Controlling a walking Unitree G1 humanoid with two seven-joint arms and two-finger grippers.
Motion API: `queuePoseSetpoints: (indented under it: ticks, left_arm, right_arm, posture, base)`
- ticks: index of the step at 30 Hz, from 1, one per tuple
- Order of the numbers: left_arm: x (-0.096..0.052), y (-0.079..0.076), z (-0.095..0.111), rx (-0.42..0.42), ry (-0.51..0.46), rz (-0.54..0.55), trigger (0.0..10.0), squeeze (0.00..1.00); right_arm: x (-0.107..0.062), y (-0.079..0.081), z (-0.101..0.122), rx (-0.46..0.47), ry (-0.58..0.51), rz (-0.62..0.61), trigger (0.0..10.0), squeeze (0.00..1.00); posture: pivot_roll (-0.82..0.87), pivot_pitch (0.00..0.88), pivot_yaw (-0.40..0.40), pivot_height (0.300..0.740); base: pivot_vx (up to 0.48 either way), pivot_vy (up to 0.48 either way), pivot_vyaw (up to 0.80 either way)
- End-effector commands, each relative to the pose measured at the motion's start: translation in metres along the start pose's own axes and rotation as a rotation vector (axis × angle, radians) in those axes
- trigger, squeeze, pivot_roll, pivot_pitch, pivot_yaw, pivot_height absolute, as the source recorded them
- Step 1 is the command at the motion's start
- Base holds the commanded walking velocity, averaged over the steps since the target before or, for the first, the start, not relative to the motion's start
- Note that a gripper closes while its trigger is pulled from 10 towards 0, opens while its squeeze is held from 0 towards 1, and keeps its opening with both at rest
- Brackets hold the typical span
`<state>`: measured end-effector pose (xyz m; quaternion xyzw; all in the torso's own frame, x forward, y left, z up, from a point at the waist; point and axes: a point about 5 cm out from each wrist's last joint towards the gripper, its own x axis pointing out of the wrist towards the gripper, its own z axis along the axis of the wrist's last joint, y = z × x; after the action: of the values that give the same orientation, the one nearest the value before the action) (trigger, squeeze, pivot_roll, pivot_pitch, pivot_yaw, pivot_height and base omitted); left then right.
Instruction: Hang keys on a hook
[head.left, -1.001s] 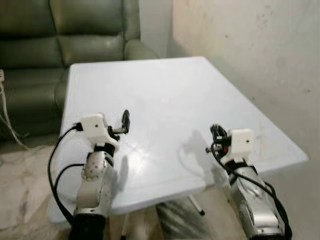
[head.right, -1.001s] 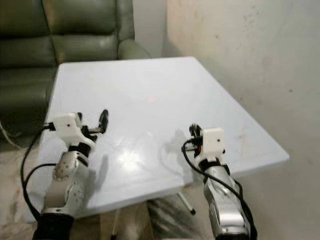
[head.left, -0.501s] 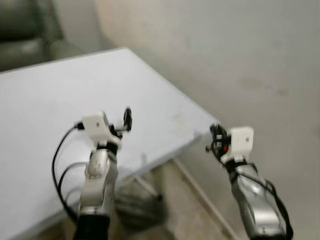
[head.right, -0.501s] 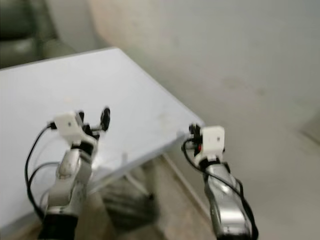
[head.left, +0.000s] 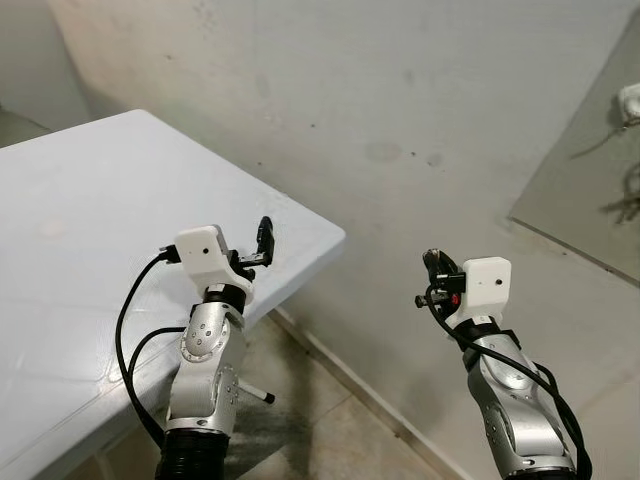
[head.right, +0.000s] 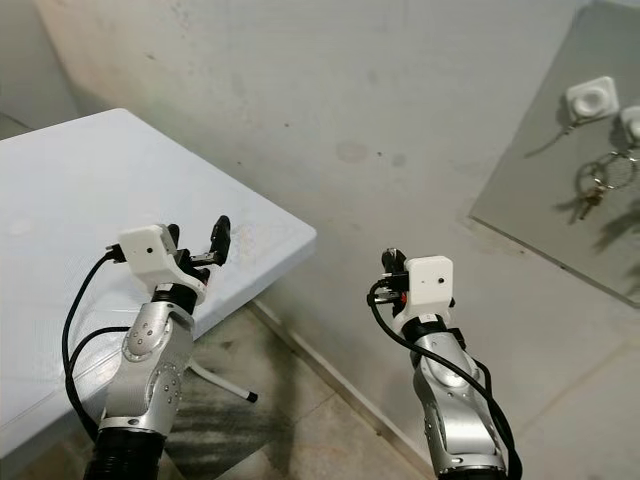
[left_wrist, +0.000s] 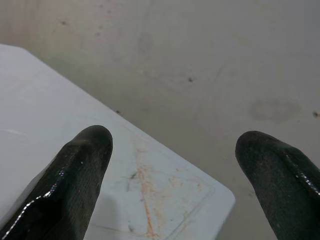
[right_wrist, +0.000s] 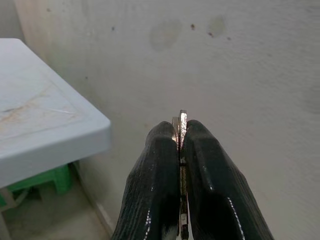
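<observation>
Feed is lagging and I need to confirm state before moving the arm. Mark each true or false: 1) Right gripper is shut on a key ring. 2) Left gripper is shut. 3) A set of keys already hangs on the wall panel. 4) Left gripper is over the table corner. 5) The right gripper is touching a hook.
1) True: the right gripper pinches a key ring.
2) False: the left gripper is open.
3) True: hanging keys on the grey panel.
4) True: above the white table.
5) False: it is well short of the white hook.

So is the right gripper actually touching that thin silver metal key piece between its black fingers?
Touching. The right wrist view shows the right gripper with both black fingers pressed flat against the thin silver metal key piece, no gap either side.
</observation>
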<state>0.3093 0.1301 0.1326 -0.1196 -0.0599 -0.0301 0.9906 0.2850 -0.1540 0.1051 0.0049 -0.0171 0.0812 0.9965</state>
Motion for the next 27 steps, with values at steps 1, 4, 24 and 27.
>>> queuePoseSetpoints:
  ticks: [1, 4, 24, 27]
  left_arm:
    - [-0.0001, -0.0041, 0.0008, -0.006, 0.0, -0.015, 10.0, 0.0]
    - [-0.0005, -0.0055, 0.0005, -0.015, 0.004, -0.022, 10.0, 0.0]
    - [-0.0065, -0.0073, -0.0007, -0.053, 0.006, 0.008, 10.0, 0.0]
    - [-0.0073, -0.0076, -0.0011, -0.063, 0.01, 0.013, 10.0, 0.0]
  right_arm:
    - [0.0011, -0.0013, 0.0051, -0.006, -0.015, 0.001, 10.0, 0.0]
    - [0.0009, -0.0007, 0.0052, -0.006, -0.014, 0.004, 10.0, 0.0]
    - [-0.0012, 0.0006, 0.0046, -0.024, -0.01, 0.023, 10.0, 0.0]
    - [-0.0015, 0.0011, 0.0068, -0.009, -0.03, 0.026, 10.0, 0.0]
  posture:
    - [-0.01, 0.0, -0.077, 0.74]
    - [-0.01, 0.0, -0.078, 0.74]
    - [-0.01, 0.004, -0.085, 0.74]
    - [-0.01, 0.009, -0.087, 0.74]
  base:
    - [0.0, 0.0, -0.78]
    - [0.0, -0.16, -0.78]
    - [0.0, -0.312, -0.78]
    - [0.0, 0.0, -0.74]
